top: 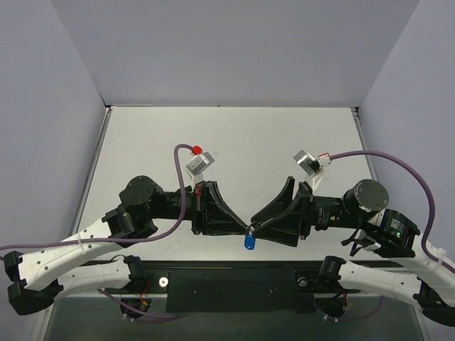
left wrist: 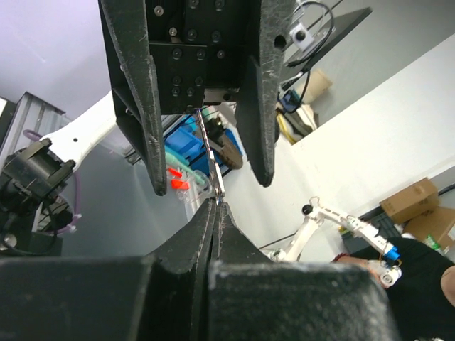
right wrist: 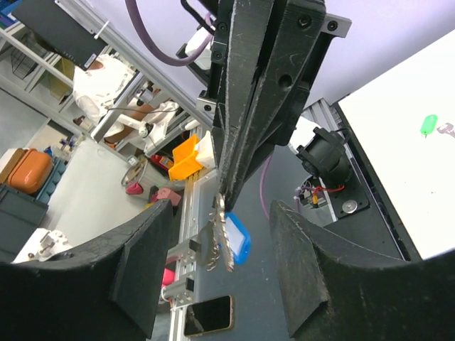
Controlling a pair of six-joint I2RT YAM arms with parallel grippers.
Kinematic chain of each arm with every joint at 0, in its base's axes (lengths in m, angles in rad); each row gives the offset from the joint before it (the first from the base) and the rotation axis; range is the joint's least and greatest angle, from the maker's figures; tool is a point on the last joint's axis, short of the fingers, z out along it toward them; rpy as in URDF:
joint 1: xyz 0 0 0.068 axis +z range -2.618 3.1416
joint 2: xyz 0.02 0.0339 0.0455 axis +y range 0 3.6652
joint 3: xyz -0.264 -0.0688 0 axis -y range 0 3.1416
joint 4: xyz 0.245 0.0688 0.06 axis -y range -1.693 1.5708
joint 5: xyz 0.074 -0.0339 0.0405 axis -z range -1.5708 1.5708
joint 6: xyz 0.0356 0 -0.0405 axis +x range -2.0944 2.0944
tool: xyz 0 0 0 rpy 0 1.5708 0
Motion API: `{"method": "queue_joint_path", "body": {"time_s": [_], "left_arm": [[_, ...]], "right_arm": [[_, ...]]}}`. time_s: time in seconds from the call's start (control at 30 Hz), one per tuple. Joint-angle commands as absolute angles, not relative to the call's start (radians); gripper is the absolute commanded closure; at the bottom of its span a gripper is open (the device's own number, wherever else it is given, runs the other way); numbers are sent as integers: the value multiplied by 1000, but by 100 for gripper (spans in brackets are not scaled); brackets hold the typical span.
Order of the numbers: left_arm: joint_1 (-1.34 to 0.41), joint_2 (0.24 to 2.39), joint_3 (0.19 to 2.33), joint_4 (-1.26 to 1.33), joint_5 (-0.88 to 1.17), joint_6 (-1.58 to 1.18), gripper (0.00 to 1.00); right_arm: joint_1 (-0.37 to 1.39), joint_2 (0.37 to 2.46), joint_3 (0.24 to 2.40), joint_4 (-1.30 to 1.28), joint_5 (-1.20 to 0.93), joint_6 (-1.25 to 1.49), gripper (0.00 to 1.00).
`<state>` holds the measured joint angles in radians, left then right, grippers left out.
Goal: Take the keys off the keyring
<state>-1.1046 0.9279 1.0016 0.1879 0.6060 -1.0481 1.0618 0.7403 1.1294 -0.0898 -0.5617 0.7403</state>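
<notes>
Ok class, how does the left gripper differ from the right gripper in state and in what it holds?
The left gripper is shut, fingers pressed together; the right gripper is open, fingers well apart. The left gripper pinches the keyring by its metal; the right gripper holds nothing, its fingers either side of that metal. Both face each other, tip to tip.

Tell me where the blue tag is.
Top view: the blue tag hangs at centre front, just below the shut left gripper, between the two arms.
</notes>
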Motion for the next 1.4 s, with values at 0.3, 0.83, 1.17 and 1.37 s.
{"method": "queue_joint_path", "body": {"time_s": [0.3,0.83,1.17,1.37], "left_arm": [[-1108,891,999,327,509,-1190,100],[-1108,900,1003,314,514,-1189,100],[-1108,897,999,318,526,-1193,100],[-1108,893,986,331,531,-1204,100]], "right_arm": [[1063,732,1161,-9,-495,779,67],[1063,715,1169,29,-459,788,63],[1063,739,1169,55,-454,801,75],[1063,747,1170,63,-456,808,100]]}}
